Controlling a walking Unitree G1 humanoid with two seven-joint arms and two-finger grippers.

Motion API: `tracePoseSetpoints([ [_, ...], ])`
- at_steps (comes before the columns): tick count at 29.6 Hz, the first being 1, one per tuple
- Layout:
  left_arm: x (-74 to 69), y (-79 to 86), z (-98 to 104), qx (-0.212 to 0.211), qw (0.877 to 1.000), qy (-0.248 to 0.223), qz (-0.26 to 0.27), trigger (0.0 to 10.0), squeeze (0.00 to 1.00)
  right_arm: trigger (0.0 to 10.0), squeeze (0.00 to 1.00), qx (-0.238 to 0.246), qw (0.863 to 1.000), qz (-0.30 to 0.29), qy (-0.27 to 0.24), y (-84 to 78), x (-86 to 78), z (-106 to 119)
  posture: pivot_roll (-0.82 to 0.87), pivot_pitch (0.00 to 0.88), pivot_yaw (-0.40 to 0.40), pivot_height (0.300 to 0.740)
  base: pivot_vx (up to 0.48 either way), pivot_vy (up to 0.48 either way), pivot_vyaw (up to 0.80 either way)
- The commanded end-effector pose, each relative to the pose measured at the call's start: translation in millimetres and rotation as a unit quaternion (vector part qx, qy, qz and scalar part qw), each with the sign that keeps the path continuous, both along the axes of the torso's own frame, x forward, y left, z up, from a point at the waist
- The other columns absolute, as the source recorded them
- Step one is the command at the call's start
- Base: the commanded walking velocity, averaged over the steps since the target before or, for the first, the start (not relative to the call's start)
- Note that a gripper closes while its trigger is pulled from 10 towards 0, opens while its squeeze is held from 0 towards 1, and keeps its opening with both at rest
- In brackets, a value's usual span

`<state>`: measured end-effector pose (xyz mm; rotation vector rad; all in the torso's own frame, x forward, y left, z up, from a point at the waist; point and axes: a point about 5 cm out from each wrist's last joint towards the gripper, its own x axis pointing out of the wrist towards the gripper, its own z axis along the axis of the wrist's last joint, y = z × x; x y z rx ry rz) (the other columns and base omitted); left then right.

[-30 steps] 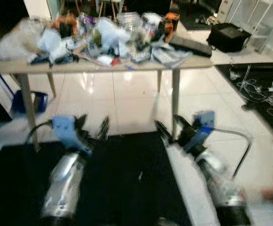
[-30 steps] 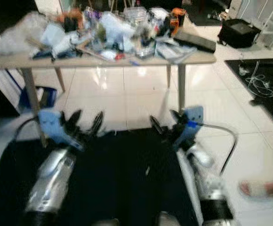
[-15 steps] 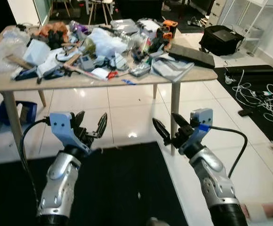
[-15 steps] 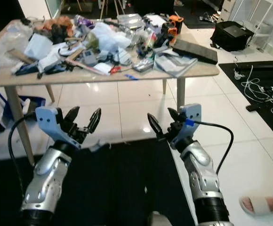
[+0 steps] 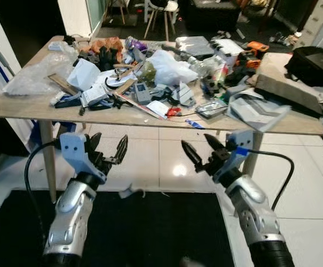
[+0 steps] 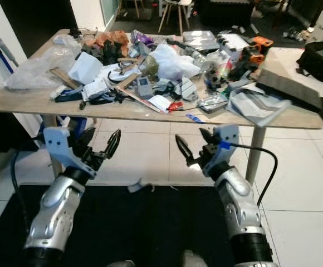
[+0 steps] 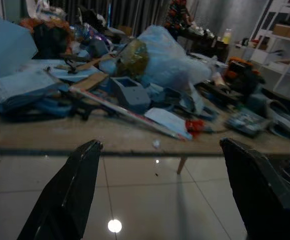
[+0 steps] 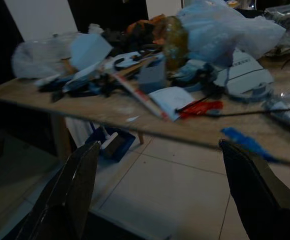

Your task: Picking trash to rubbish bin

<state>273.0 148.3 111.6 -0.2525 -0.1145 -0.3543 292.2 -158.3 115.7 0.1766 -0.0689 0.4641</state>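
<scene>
The left pincer (image 5: 107,149) hangs wide and empty short of the near edge of the worktop (image 5: 22,104), over the white tiles. Left to right along the cluttered top lie a crumpled clear plastic bag (image 5: 34,78), a white paper packet (image 5: 84,72), a grey box-like device (image 5: 142,91), a white plastic bag (image 5: 170,67), a red scrap (image 5: 174,111) and a blue scrap (image 5: 195,123) at the front lip. A pale scrap (image 5: 127,192) lies on the floor at the edge of the black mat (image 5: 150,233), between the arms. The right pincer (image 5: 202,149) is also wide and empty, just short of the worktop. No rubbish bin can be made out. The step looks like approach: better to pick one loose, light piece near the edge, bring a pincer over the worktop first, then descend, avoiding the tangled cables.
</scene>
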Motion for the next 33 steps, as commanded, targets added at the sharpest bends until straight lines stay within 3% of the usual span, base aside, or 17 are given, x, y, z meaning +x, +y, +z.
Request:
tracePoseSetpoints([
  [1,0.2,-2.7,0,-0.004,1.0,0.002,-0.005,10.0,0.0,10.0,0.0,-0.003,1.0,-0.004,0.004,-3.0,-0.9,-1,0.0,0.0,-0.011,0.74,0.442,0.0,0.0],
  [12,0.3,-2.1,0,-0.006,1.0,0.002,-0.005,10.0,0.0,10.0,0.0,-0.01,1.0,0.005,0.005,-2.4,-0.6,-1,0.0,0.0,-0.011,0.74,0.442,0.0,0.0],
  [18,-0.3,-1.5,0,-0.009,1.0,0.001,-0.005,10.0,0.0,10.0,0.0,-0.044,0.997,0.056,0.004,-0.5,-1.0,2,0.0,0.0,-0.009,0.74,0.433,0.0,0.0],
  [21,-3.0,-2.1,4,-0.024,0.999,-0.018,-0.023,10.0,0.0,10.0,0.0,-0.109,0.985,0.129,0.017,1.4,-5.0,6,-0.01,0.0,-0.008,0.74,0.0,0.0,0.0],
  [25,-6.0,-4.8,7,-0.02,0.998,-0.035,-0.05,10.0,0.0,10.0,0.0,-0.152,0.976,0.153,0.032,-0.8,-5.8,4,-0.01,0.0,-0.017,0.74,0.0,0.0,0.0],
  [26,-10.7,-7.8,7,0.034,0.994,-0.058,-0.09,10.0,0.0,10.0,0.0,-0.17,0.97,0.168,0.042,-3.4,-5.0,8,-0.01,0.0,-0.017,0.74,0.0,0.0,0.0],
  [27,-12.9,-7.9,7,0.049,0.991,-0.063,-0.107,10.0,0.0,10.0,0.0,-0.177,0.966,0.185,0.046,-3.5,-6.3,10,-0.02,0.0,-0.022,0.74,0.0,0.0,0.0],
  [33,-16.9,-2.7,7,0.069,0.986,-0.067,-0.138,10.0,0.0,10.0,0.0,-0.211,0.946,0.242,0.054,1.3,-11.4,15,-0.02,0.0,-0.021,0.74,0.0,0.0,0.0],
])
